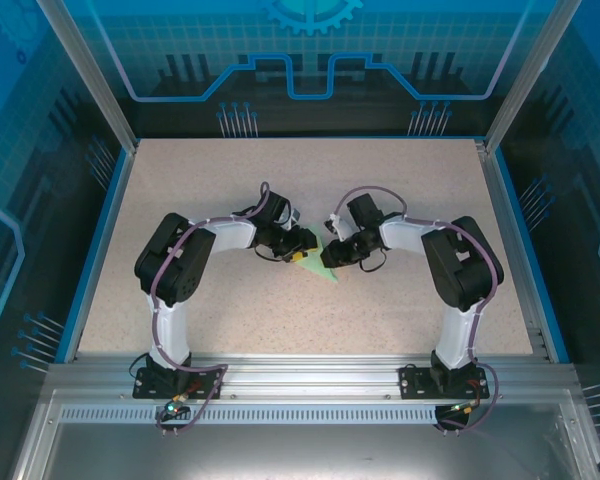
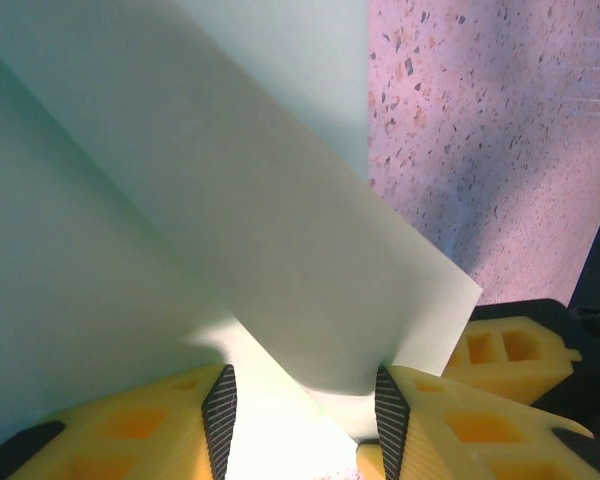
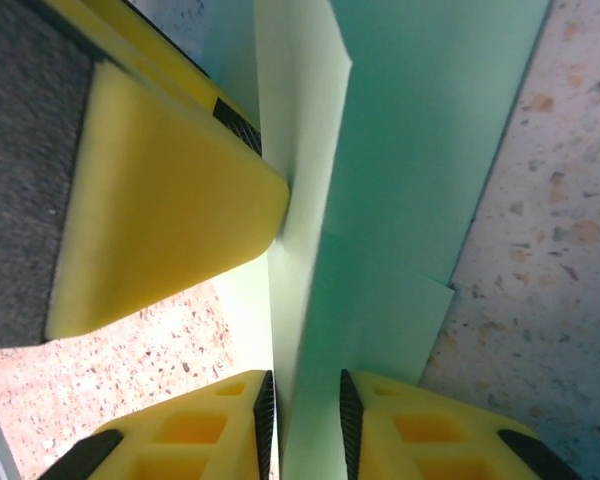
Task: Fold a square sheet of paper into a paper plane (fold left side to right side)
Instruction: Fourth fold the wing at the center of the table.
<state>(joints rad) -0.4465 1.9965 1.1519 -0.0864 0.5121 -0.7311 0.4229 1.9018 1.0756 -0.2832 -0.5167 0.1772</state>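
The pale mint-green sheet of paper (image 1: pixel 326 269) lies folded to a pointed shape at the table's middle, between the two grippers. My left gripper (image 1: pixel 302 251) reaches it from the left and my right gripper (image 1: pixel 336 254) from the right. In the left wrist view a folded flap of the paper (image 2: pixel 280 220) bows up between the fingers of the left gripper (image 2: pixel 302 385), whose jaws stand well apart. In the right wrist view a raised fold of the paper (image 3: pixel 410 180) runs between the pads of the right gripper (image 3: pixel 305 385). These stand a little apart, with a gap beside the sheet.
The speckled beige table (image 1: pixel 230 180) is ringed by a blue rim and see-through walls. The two grippers sit almost touching: the left one's yellow finger (image 3: pixel 160 200) shows in the right wrist view, the right one's finger (image 2: pixel 510 355) in the left wrist view.
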